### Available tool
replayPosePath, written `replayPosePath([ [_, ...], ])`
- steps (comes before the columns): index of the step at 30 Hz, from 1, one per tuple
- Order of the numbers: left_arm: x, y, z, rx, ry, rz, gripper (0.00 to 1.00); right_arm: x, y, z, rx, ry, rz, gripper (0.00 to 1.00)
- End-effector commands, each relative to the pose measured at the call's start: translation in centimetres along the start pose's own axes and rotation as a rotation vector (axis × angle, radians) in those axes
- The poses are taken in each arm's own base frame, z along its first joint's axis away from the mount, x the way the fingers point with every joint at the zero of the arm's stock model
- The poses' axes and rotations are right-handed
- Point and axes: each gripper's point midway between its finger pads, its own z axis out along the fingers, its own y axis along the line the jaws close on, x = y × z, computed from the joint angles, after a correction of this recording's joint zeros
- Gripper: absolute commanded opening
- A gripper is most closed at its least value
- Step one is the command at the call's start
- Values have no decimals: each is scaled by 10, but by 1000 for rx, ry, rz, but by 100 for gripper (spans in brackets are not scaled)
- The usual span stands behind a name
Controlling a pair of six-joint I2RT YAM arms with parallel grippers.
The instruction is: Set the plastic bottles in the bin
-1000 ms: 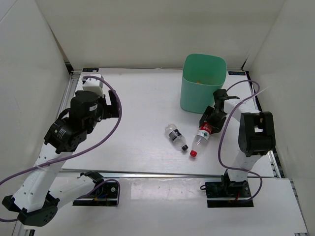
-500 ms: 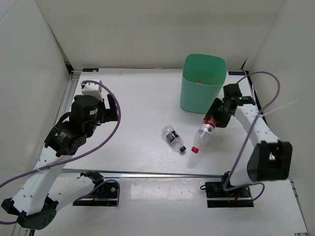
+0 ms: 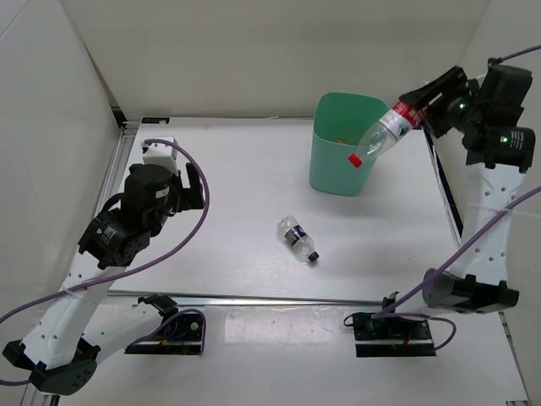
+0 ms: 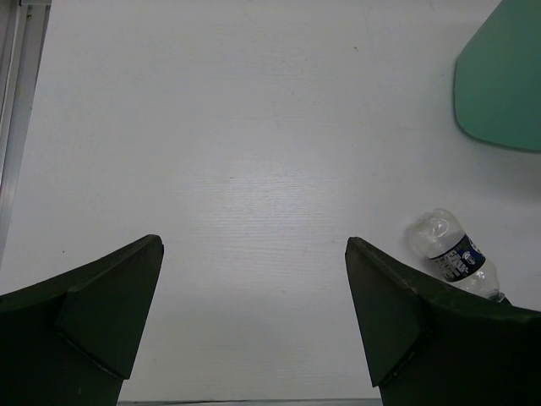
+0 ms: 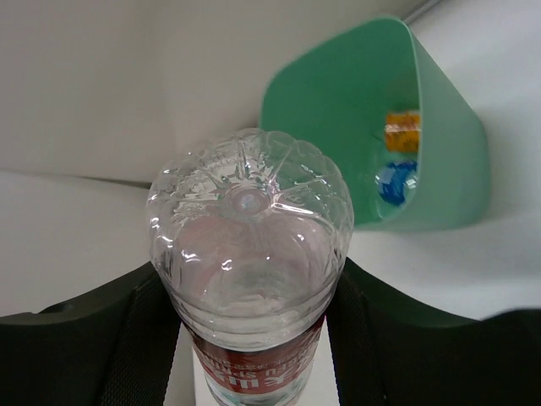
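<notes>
Right end effector (image 3: 412, 108): clenched on red-label bottle (image 3: 380, 133), held tilted cap-down above the bin (image 3: 338, 165) rim.
Bin: far-right part of bench (image 3: 237, 169); amber bottle (image 5: 402, 131) and blue-label bottle (image 5: 394, 180) inside.
Dark-label bottle (image 3: 297, 238): lying mid-bench.
Left end effector (image 4: 254, 244): released, jaws wide, over bench's left side.

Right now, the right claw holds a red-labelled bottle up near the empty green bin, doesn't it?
Not empty: the right wrist view shows an orange item and a blue item inside the green bin. Otherwise yes: the right claw holds the red-labelled bottle near it.
</notes>
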Motion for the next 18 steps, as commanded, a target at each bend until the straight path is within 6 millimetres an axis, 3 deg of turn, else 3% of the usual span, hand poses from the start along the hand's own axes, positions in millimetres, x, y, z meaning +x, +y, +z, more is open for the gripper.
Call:
replayPosePath([
  [1,-2,-5,0,23,-11,-10,100,-23,18,24,-89,-6,54,39],
  [3,-2,-7,0,32,-8,-31,100,-41,27,37,-135,-52,37,39],
  [4,0,-8,2,30,-1,-27,100,-45,20,57,-123,-40,45,39],
  [5,0,-8,2,30,-1,-27,100,-51,20,65,-126,-42,43,39],
  [6,0,-8,2,30,0,-36,100,-64,34,61,-158,-76,21,38],
  [7,0,-10,2,39,3,-49,100,-67,27,79,-145,-63,30,38],
  [10,-1,-11,0,41,-5,-80,100,-84,28,91,-153,-121,13,38],
  [14,3,-11,-1,35,13,-115,100,-91,21,108,-153,-142,-18,40],
  [16,5,-9,-1,21,20,-123,100,-93,16,114,-141,-152,-48,47],
  [18,11,-6,0,5,33,-127,100,-86,17,121,-135,-144,-108,50],
])
